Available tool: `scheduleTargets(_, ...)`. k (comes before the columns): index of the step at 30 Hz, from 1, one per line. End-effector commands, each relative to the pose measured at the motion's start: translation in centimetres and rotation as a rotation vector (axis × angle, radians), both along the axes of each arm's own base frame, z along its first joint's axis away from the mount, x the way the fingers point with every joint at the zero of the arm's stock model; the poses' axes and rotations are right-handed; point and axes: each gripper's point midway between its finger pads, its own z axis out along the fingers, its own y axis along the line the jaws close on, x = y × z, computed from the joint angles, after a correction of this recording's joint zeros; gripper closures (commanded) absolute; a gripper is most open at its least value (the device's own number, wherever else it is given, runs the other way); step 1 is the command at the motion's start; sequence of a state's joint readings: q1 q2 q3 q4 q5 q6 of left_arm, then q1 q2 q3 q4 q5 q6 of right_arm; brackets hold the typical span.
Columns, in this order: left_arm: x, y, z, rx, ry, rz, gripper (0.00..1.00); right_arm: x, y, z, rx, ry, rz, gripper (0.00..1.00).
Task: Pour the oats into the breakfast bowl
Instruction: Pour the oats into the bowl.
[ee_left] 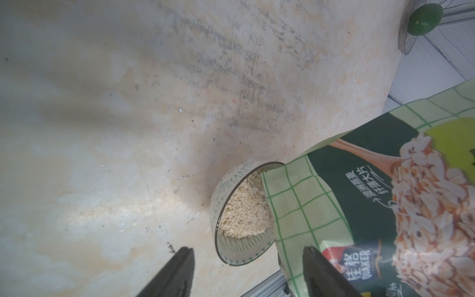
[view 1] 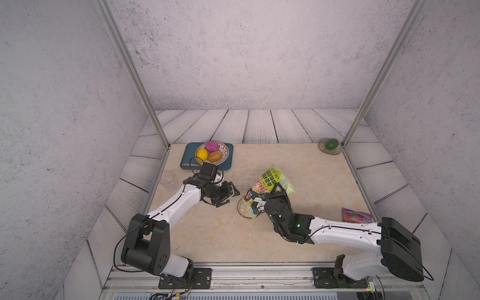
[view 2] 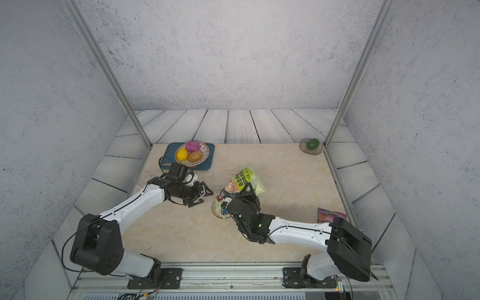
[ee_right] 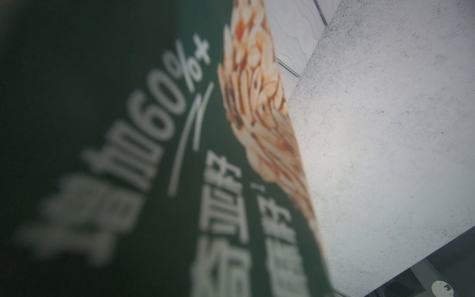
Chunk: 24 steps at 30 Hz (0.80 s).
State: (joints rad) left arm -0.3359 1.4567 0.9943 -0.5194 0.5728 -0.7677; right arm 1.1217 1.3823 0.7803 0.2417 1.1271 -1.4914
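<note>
Lime-green pouch (view 1: 270, 179) tipped mouth-down over the breakfast bowl (ee_left: 218, 195) near the middle of the beige surface (view 1: 316, 250): my right fingers (view 1: 275, 191) clamp the pouch around its middle, and my right wrist camera sees little but its blurred dark print. Pale oats (ee_left: 244, 210) lie heaped inside the bowl, with the pouch's open edge overlapping the rim on one side. My left fingers (view 1: 227, 197) hang spread wide, holding nothing, near the bowl on my left side of it, touching neither bowl nor pouch. A few pale specks (ee_left: 180, 110) dot the surface close by. Far back on my left, a patterned dish (view 1: 226, 152) of coloured fruit sits on a teal tray (view 1: 188, 155); a purple candy bag (view 1: 355, 215) lies on the surface beside my right arm.
</note>
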Motion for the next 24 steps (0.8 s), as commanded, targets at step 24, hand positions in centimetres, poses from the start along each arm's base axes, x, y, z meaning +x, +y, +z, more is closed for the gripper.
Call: scheduleTargets(24,0.3,0.6,1.2,0.010,-0.037,0.012,0.29,1.4,-1.1,6.8,0.243,-0.135,-0.101,1.00)
